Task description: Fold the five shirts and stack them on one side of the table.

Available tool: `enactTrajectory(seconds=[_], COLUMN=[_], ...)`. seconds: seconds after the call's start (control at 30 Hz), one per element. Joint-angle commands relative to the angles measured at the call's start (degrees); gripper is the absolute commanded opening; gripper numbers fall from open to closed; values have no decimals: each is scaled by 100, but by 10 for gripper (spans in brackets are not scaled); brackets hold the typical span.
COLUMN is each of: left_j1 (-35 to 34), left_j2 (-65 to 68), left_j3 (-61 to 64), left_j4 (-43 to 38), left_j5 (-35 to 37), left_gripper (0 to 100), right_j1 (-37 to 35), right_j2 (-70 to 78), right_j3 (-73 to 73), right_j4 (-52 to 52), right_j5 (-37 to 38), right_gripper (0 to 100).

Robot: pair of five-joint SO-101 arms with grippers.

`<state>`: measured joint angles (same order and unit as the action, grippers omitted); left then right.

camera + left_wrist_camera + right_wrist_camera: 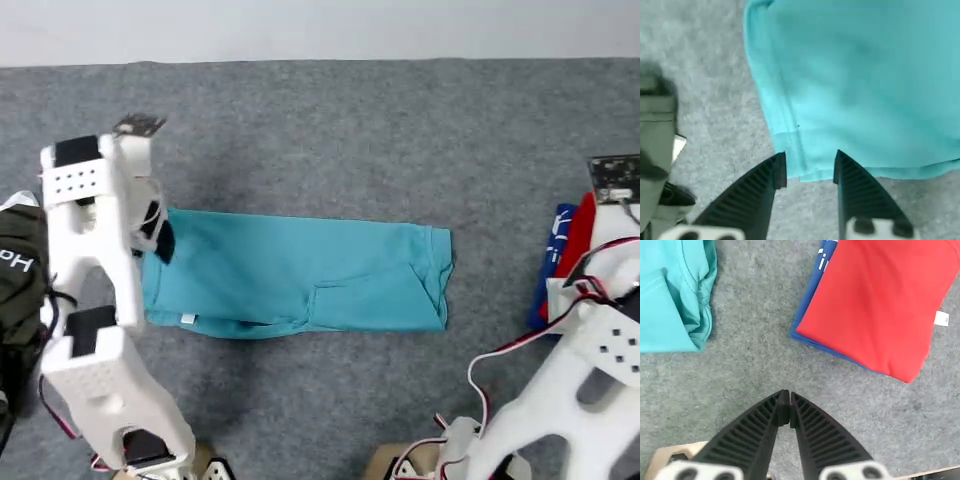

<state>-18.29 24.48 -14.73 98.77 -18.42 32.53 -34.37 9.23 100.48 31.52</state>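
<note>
The teal shirt lies in the middle of the bench as a long flat band. Its sides are already turned in and one end is bunched a little. I judge it half folded: the lengthwise folds are done, and the folds across the band are not yet made.

The left arm stands over the end of the band nearest the bench's left side. Its jaws are open and hold nothing. They are set either side of the shirt's corner hem, just above the cloth.

Off the other end, with a strip of bare bench between, a red shirt lies folded on top of a blue shirt at the right edge. This looks like the start of the stack, with two shirts finished. The right arm is between the teal shirt and that stack, and its jaws are shut and empty over bare bench.

At the far left edge lies a dark garment, loose and unfolded as far as I can judge. I cannot tell whether it is one shirt or more.

So, as I read it, two shirts are done, one is under way, and the teal shirt's cross folds, its move to the stack and the dark heap are left.
</note>
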Motion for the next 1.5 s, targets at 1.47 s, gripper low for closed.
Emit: enactTrajectory(seconds=[1.47], left_j1=[44], left_j2=[2716], left_j3=[-1815], left_j4=[176], left_j5=[-229], left_gripper=[4], right_j1=[-136], right_j2=[-75], right_j3=[-18], right_j4=[110], right_j5=[-149], right_gripper=[10])
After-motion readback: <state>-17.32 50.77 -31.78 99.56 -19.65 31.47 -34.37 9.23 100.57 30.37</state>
